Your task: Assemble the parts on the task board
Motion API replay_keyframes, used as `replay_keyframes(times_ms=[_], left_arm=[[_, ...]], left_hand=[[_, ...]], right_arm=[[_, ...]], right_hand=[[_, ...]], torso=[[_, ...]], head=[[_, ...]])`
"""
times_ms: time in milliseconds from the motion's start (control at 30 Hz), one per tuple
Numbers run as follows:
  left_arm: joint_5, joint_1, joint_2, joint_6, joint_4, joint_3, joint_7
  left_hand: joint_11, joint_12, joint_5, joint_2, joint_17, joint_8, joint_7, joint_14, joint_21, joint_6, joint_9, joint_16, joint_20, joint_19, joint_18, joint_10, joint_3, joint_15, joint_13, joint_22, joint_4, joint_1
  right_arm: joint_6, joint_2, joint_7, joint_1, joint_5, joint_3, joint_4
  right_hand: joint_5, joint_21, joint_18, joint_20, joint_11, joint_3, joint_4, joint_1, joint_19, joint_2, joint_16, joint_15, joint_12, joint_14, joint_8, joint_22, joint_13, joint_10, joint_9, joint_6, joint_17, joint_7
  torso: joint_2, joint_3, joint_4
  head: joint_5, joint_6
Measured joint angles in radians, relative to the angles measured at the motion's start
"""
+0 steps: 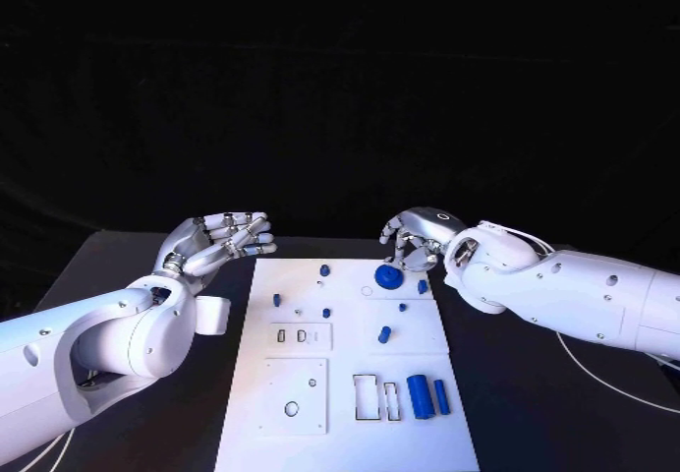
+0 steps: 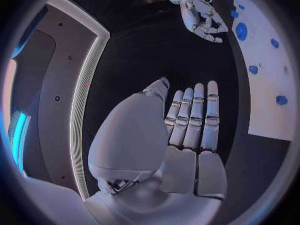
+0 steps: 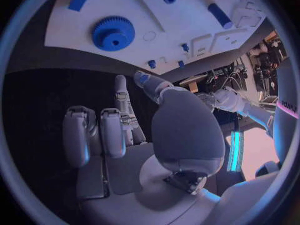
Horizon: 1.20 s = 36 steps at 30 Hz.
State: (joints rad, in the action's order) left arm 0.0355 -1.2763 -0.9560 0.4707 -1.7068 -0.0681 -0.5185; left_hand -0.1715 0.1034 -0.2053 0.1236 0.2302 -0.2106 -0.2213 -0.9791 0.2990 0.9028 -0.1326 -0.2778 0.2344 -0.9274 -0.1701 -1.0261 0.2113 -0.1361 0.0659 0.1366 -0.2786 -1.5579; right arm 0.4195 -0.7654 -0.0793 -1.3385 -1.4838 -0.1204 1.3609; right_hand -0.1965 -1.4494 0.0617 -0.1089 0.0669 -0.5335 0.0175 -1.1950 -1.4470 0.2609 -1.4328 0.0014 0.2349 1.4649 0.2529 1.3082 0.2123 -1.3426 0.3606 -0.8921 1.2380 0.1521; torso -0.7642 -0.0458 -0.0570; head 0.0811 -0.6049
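The white task board [image 1: 347,433] lies in the middle of the black table. A blue gear [image 1: 388,274] sits near its far edge, with small blue pegs [image 1: 324,268] around it. Two blue cylinders [image 1: 420,395] lie side by side at the near right. My right hand [image 1: 414,239] hovers just beyond the gear, fingers arched and apart, holding nothing. From the right wrist, the gear [image 3: 113,33] lies ahead of the fingertips [image 3: 122,92]. My left hand [image 1: 220,241] floats off the board's far left corner, and its fingers [image 2: 194,115] are straight and empty.
Raised white plates with slots and holes [image 1: 294,393] and a framed rectangular recess [image 1: 375,396] occupy the board's near half. A thin cable [image 1: 609,379] trails under my right arm. Bare black table [image 1: 538,433] flanks the board on both sides.
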Motion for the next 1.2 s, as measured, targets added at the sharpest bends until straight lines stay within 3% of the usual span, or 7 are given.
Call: replay_keyframes(times_ms=[67,167,300,433,500,667,1200], left_arm=[[0.000,0.000,0.000,-0.001,0.001,0.000,0.000],[0.000,0.000,0.001,-0.002,0.002,0.000,0.001],[0.000,0.000,0.001,-0.005,0.003,0.000,0.002],[0.000,0.000,0.001,-0.007,0.004,0.000,0.003],[0.000,0.000,0.001,-0.008,0.005,0.000,0.003],[0.000,0.000,0.001,-0.010,0.005,0.000,0.004],[0.000,0.000,0.002,-0.013,0.007,0.000,0.007]], left_hand=[[0.000,0.000,0.000,0.000,0.000,0.000,0.000,0.000,0.000,0.000,0.000,0.000,0.000,0.000,0.000,0.000,0.000,0.000,0.000,0.000,0.000,0.000],[0.000,0.000,0.000,0.000,0.000,0.000,0.000,0.000,0.000,0.000,0.000,0.000,0.000,0.000,0.000,0.000,0.000,0.000,0.000,0.000,0.000,0.000],[0.000,0.000,0.000,0.000,0.000,0.000,0.000,0.000,0.000,0.000,0.000,0.000,0.000,0.000,0.000,0.000,0.000,0.000,0.000,0.000,0.000,0.000],[0.000,0.000,0.000,0.000,0.000,0.000,0.000,0.000,0.000,0.000,0.000,0.000,0.000,0.000,0.000,0.000,0.000,0.000,0.000,0.000,0.000,0.000],[0.000,0.000,0.000,0.000,0.000,0.000,0.000,0.000,0.000,0.000,0.000,0.000,0.000,0.000,0.000,0.000,0.000,0.000,0.000,0.000,0.000,0.000],[0.000,0.000,0.000,0.000,0.000,0.000,0.000,0.000,0.000,0.000,0.000,0.000,0.000,0.000,0.000,0.000,0.000,0.000,0.000,0.000,0.000,0.000],[0.000,0.000,0.000,0.000,0.001,0.000,0.000,0.000,0.000,0.000,0.000,0.004,0.000,0.000,0.000,0.000,0.006,0.000,0.000,0.000,0.000,0.000]], right_arm=[[-0.031,-0.015,-0.002,-0.002,0.026,0.000,0.002],[-0.071,-0.024,-0.004,-0.003,0.051,0.000,0.001],[-0.108,-0.022,-0.005,-0.002,0.071,0.000,-0.014],[-0.132,-0.017,-0.006,0.004,0.084,0.000,-0.030],[-0.140,-0.014,-0.006,0.007,0.088,0.000,-0.036],[-0.155,-0.003,-0.006,0.013,0.095,0.000,-0.054],[-0.169,0.044,-0.003,0.033,0.102,-0.001,-0.104]], right_hand=[[-0.031,-0.009,-0.002,0.013,-0.016,0.088,0.017,0.014,-0.012,0.014,-0.007,-0.018,0.101,0.001,0.010,0.000,0.097,-0.009,0.016,0.033,0.009,-0.009],[-0.044,-0.028,-0.017,0.022,-0.019,0.178,0.042,-0.014,-0.018,-0.014,-0.029,-0.020,0.364,0.001,0.045,0.000,0.357,0.026,0.046,0.063,0.049,-0.012],[-0.061,-0.040,-0.017,0.020,-0.013,0.229,0.082,-0.049,-0.020,-0.039,-0.054,-0.019,0.704,0.002,0.091,0.000,0.709,0.080,0.078,0.098,0.070,-0.005],[-0.061,-0.052,-0.017,0.019,-0.003,0.246,0.100,-0.065,-0.019,-0.043,-0.078,-0.019,0.901,0.002,0.108,0.000,0.907,0.029,0.089,0.114,0.071,-0.001],[-0.061,-0.059,-0.032,0.012,-0.001,0.252,0.111,-0.077,-0.019,-0.045,-0.088,-0.010,0.987,0.000,0.119,0.000,0.995,-0.002,0.092,0.118,0.071,0.002],[-0.065,-0.063,-0.032,0.012,0.002,0.257,0.122,-0.082,-0.019,-0.050,-0.091,-0.010,1.071,0.000,0.126,0.000,1.079,-0.034,0.094,0.119,0.071,0.003],[-0.076,-0.066,-0.032,0.012,0.004,0.250,0.129,-0.091,-0.019,-0.051,-0.095,-0.010,1.093,0.000,0.130,0.000,1.096,-0.038,0.095,0.126,0.070,0.003]], torso=[[0.001,0.0012,0.0026],[0.001,0.0032,0.0045],[0.001,0.0057,0.0056],[0.001,0.0057,0.0058],[0.001,0.0057,0.0057],[0.001,0.0054,0.0052],[0.001,0.0047,0.0042]], head=[[-0.001,0.000],[-0.002,0.000],[-0.003,-0.003],[-0.004,-0.005],[-0.005,-0.007],[-0.004,-0.010],[-0.008,-0.016]])
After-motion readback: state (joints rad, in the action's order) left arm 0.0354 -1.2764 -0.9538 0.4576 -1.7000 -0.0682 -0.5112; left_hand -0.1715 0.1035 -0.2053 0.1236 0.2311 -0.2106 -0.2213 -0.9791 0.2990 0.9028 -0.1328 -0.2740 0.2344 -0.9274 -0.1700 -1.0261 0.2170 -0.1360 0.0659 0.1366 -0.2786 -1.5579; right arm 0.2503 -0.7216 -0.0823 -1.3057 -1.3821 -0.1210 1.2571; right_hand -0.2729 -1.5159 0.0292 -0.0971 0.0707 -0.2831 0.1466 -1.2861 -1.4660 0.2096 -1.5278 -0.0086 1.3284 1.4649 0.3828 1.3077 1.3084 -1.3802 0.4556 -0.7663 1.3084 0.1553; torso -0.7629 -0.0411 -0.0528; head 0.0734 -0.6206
